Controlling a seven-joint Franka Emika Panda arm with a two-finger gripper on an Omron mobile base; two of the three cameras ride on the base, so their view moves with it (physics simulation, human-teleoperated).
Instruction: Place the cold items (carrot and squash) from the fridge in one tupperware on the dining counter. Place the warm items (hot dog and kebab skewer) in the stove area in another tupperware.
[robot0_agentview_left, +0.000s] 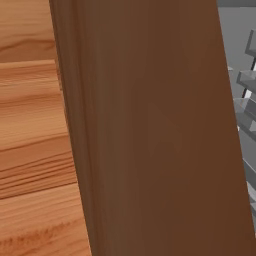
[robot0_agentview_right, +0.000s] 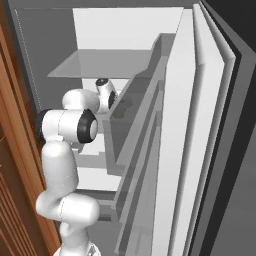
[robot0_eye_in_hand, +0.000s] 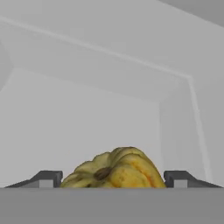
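I am seeing no writing anywhere. My gripper (robot0_eye_in_hand: 113, 179) is standing spread wide inside the fridge (robot0_agentview_right: 125, 35), one finger (robot0_eye_in_hand: 46, 178) on each side of the squash (robot0_eye_in_hand: 114, 169), pinching it.

Flat, even rendered light, no glare. Fridge interior (robot0_agentview_right: 125, 30) bright and pale, dimming to grey toward 9 o'clock. Soft shadow under glass shelf (robot0_agentview_right: 100, 67). Wood panel (robot0_agentview_left: 150, 130) close, smeared, soft-edged. Squash (robot0_eye_in_hand: 116, 169) slightly blurred.
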